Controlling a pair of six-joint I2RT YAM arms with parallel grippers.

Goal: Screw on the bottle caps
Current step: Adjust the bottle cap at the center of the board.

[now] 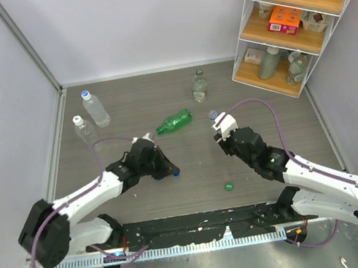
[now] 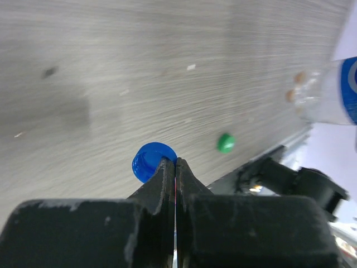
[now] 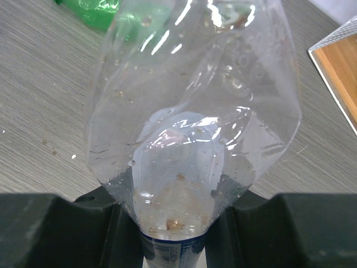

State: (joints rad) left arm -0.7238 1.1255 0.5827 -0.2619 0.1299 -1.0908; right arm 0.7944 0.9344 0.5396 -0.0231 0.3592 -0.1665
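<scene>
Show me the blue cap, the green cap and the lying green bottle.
blue cap (image 2: pixel 149 162): left wrist view, on its round wall.
green cap (image 1: pixel 228 186): top external view, on its top.
green bottle (image 1: pixel 176 121): top external view, middle of its body.

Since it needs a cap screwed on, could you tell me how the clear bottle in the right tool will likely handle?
The clear bottle looks dented and thin-walled, so it probably buckles under a squeeze. It seems nearly empty, hence likely light. Its glossy skin may slip or twist in the right tool during capping.
</scene>
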